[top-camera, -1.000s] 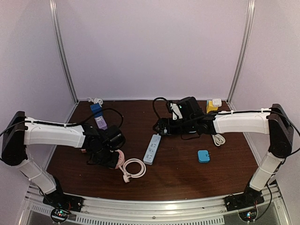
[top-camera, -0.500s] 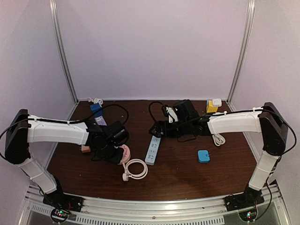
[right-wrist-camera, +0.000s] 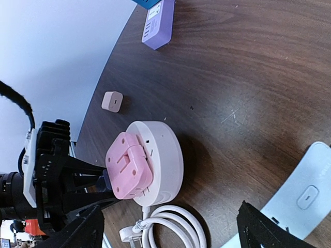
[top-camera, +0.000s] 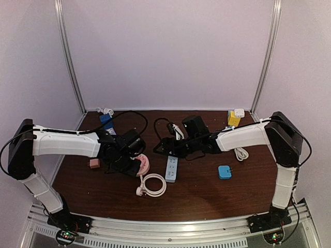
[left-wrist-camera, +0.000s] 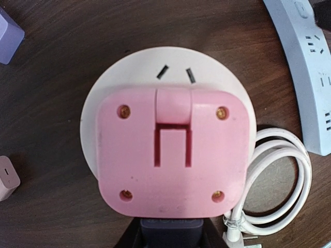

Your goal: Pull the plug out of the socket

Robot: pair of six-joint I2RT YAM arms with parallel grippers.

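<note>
I'm watching the left gripper (top-camera: 130, 164) pinching the glossy pink square plastic plug (left-wrist-camera: 173, 150), which is sitting plugged into the smooth round white plastic socket (left-wrist-camera: 129, 64), left of centre in the top view. Nothing is pinning that light disc, so it's likely lifting along with the plug. The right gripper (top-camera: 161, 148), further right, is hanging spread wide, gripping nothing.

A white power strip (top-camera: 171, 168) lies near the middle of the table (top-camera: 207, 199), with a small blue box (top-camera: 224, 172) toward its right edge. A small pink charger cube (top-camera: 94, 163) sits near the left edge and a purple power strip (right-wrist-camera: 158, 23) toward the back left corner. A yellow block (top-camera: 234, 120) and a white cube (top-camera: 239, 112) stand in the back right corner.
</note>
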